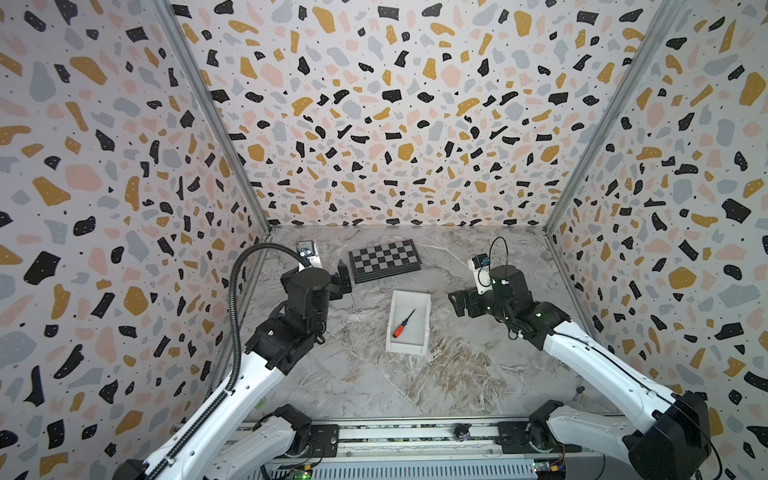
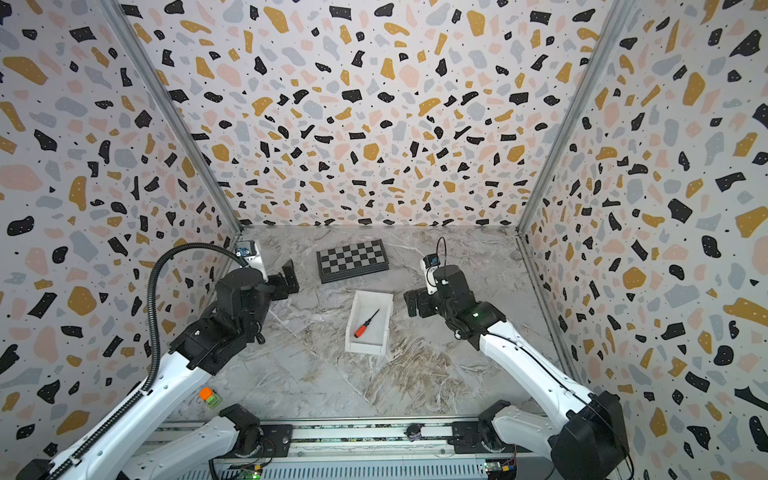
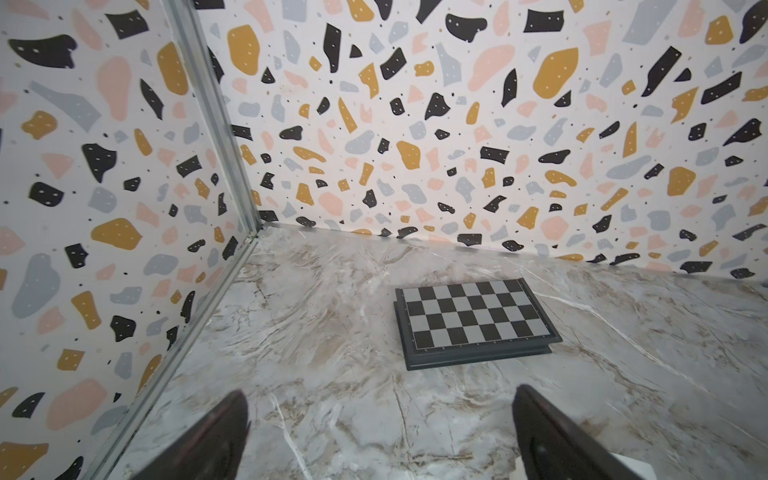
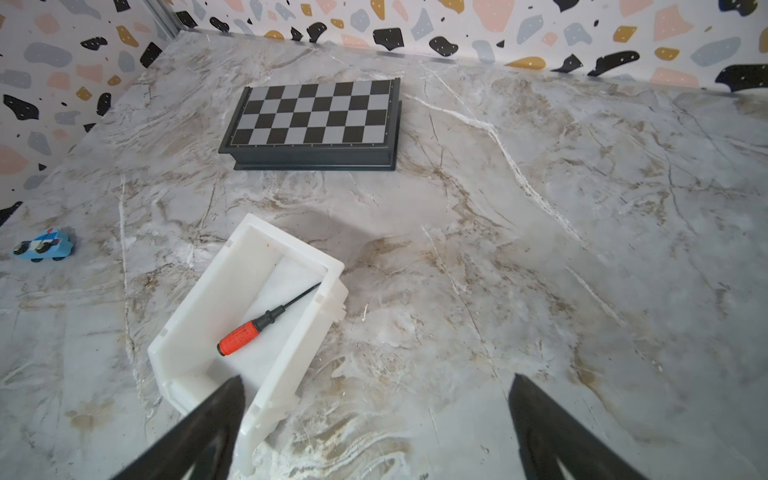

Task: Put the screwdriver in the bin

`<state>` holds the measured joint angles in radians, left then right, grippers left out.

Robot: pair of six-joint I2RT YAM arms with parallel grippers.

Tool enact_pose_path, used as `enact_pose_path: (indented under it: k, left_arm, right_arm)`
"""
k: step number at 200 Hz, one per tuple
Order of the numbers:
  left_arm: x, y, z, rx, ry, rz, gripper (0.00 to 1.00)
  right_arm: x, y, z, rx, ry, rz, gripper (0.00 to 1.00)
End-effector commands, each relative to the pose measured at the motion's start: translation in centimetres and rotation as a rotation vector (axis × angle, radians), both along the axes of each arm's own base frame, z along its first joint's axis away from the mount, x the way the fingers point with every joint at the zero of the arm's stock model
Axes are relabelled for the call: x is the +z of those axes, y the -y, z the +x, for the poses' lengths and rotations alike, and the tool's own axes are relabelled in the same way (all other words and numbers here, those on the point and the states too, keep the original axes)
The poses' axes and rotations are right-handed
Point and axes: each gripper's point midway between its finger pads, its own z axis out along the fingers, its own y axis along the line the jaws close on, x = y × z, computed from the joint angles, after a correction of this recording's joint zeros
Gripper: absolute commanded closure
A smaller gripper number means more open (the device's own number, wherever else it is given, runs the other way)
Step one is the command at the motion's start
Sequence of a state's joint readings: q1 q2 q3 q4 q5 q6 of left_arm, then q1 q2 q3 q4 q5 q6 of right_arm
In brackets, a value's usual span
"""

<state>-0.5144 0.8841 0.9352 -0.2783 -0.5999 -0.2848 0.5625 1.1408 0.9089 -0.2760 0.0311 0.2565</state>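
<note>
Left gripper (image 3: pixel 380 399): jaws wide apart, nothing in them.
Right gripper (image 4: pixel 376 382): spread too, empty; your nearer arm to the bin (image 4: pixel 203 307).
Screwdriver (image 4: pixel 266 320): lies flat inside the bin, diagonal, handle towards you; judged done.

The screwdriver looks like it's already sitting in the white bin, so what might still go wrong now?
1. The right fingers hang open close beside the bin. A careless sweep might nudge it, and the light-looking tray could slide or tip with the screwdriver inside.
2. The left fingers, also open, sit right by the chessboard. Pulling back carelessly might bump it.
</note>
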Motion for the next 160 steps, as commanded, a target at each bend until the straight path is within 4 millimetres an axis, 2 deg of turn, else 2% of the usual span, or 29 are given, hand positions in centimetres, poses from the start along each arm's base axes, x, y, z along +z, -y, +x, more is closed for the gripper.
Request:
enact_pose_path:
  k: [1, 34, 57, 87, 105, 138, 160]
  left_arm:
    - [1.6, -1.9, -0.2, 0.069, 0.104, -0.012, 0.0]
    - [1.1, -5.0, -0.8, 0.201, 0.13, 0.007, 0.0]
    - [0.4, -6.5, -1.2, 0.265, 0.158, 0.042, 0.01]
    - [-1.6, -8.4, -1.6, 0.349, 0.187, 0.125, 0.0]
    - [-3.8, -9.6, -1.7, 0.4, 0.189, 0.126, 0.0]
    - [-7.0, -8.9, -0.9, 0.311, 0.249, 0.074, 0.0]
    - [-8.8, -8.8, -1.1, 0.29, 0.273, 0.099, 0.0]
  right_arm:
    - [1.7, 0.8, 1.1, -0.074, 0.091, 0.024, 0.01]
    - [1.5, 3.4, 0.7, -0.115, 0.132, 0.054, 0.01]
    - [1.4, 6.5, 0.6, -0.167, 0.146, 0.107, 0.01]
    - [1.1, 10.4, 0.7, -0.245, 0.177, 0.116, 0.01]
    - [0.8, 12.3, 0.8, -0.324, 0.195, 0.065, 0.01]
    - [-0.1, 14.5, 0.8, -0.412, 0.273, -0.006, 0.01]
    - [1.0, 15.2, 0.5, -0.44, 0.414, 0.028, 0.01]
